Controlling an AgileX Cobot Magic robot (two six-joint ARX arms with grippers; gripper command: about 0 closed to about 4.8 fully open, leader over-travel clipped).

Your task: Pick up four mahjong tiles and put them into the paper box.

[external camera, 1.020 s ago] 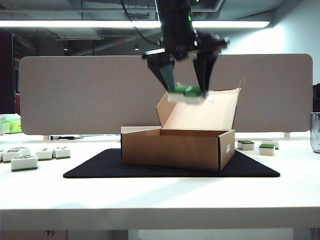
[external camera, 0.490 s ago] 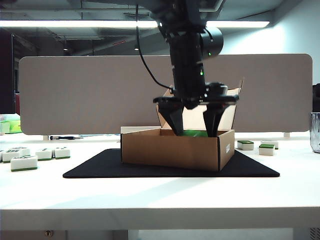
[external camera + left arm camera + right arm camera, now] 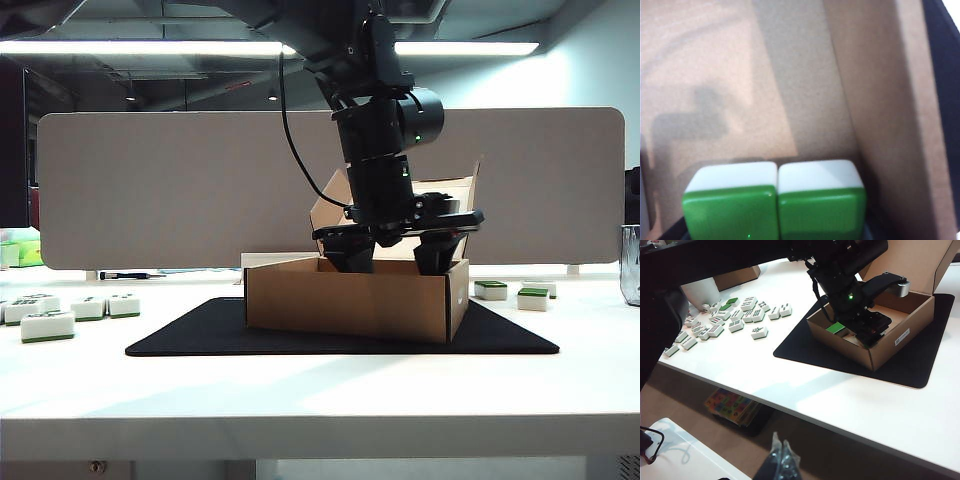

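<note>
Since 1 s ago the left tool point(image 3: 396, 262) dropped into the paper box point(image 3: 350, 300), pinching mahjong tiles point(image 3: 775, 200) side-by-side. Tiles hard, glossy, slippery; squeeze row ends. Right tool point(image 3: 781, 460) outside box, shut and empty.

You cannot see the left gripper's fingertips point(image 3: 392, 262) in the exterior view: they sink behind the front wall of the brown cardboard mailer box point(image 3: 345, 305), so whatever they carry is hidden there. In the left wrist view the two green-backed white mahjong tiles point(image 3: 774, 202) are cut off by the frame's edge, and you see only dark slivers of the fingers beside them. In the right wrist view the right gripper point(image 3: 781, 462) is dark and half out of frame, its jaws shut. The marks on the loose white-faced tiles point(image 3: 730, 315) are too small for you to read.
</note>
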